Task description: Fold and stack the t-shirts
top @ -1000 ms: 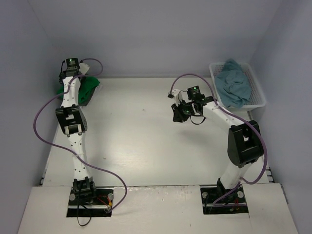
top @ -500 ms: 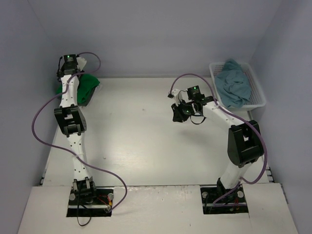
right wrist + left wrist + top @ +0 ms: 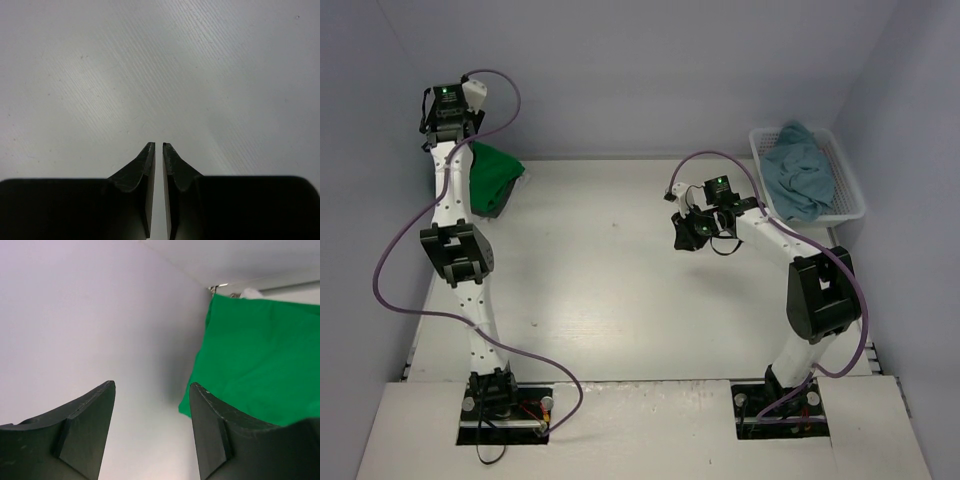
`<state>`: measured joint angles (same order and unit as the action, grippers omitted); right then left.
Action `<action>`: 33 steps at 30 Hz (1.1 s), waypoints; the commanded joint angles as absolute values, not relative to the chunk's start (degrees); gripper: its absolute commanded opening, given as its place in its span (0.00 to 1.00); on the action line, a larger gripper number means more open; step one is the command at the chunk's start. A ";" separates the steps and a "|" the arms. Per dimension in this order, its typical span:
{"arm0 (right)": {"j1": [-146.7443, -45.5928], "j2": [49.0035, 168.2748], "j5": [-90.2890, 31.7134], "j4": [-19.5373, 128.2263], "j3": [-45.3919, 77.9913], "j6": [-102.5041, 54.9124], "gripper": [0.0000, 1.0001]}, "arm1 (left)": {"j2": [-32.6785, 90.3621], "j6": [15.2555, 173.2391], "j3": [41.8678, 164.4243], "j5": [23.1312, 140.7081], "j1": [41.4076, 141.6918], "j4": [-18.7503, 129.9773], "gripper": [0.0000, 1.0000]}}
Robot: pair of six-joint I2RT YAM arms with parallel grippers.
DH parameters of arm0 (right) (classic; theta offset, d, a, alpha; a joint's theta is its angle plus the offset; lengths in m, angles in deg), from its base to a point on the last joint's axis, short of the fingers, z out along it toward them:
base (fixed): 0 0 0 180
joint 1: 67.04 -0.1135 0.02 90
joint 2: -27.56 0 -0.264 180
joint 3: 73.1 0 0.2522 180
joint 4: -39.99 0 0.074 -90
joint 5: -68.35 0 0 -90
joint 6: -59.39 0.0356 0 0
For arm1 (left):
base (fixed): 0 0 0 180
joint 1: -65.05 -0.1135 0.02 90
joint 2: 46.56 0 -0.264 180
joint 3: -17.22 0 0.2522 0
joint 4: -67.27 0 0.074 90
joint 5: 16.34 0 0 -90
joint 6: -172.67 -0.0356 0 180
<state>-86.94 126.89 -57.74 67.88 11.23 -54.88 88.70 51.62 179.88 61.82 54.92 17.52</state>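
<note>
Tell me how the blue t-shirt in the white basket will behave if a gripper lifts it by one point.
The blue t-shirt lies crumpled in soft folds, so it will probably hang limp, not stiff. It is piled above the rim of the basket, so it likely lifts out without much catching.

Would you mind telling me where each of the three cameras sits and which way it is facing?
Top external: above and behind the robot, looking down on the table; left arm and right arm show whole, the green t-shirt far left, the basket far right.
Left wrist: faces what looks like the wall and the green t-shirt, past the open left gripper.
Right wrist: looks down at the table top past the shut right gripper.
Shared: top external and left wrist both see the green t-shirt.
</note>
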 commanded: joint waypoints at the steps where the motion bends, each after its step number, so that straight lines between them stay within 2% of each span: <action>1: -86.64 125.38 -59.53 67.81 11.77 -55.31 0.09 | 87.72 52.61 180.13 62.85 55.47 19.67 0.55; 20: -83.92 126.96 -61.28 68.07 11.77 -55.13 0.08 | 110.04 47.08 187.33 60.65 55.56 31.02 0.57; 27: -83.92 126.79 -61.64 68.16 11.77 -55.04 0.08 | 109.09 47.34 185.84 60.30 55.21 28.37 0.57; 33: -83.83 126.17 -61.64 68.25 11.77 -55.22 0.08 | 103.65 48.04 185.40 59.60 55.21 27.58 0.58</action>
<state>-83.99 127.02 -59.65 68.19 11.21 -54.88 110.69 47.73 184.88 60.90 55.58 29.24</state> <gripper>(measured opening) 0.077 0.575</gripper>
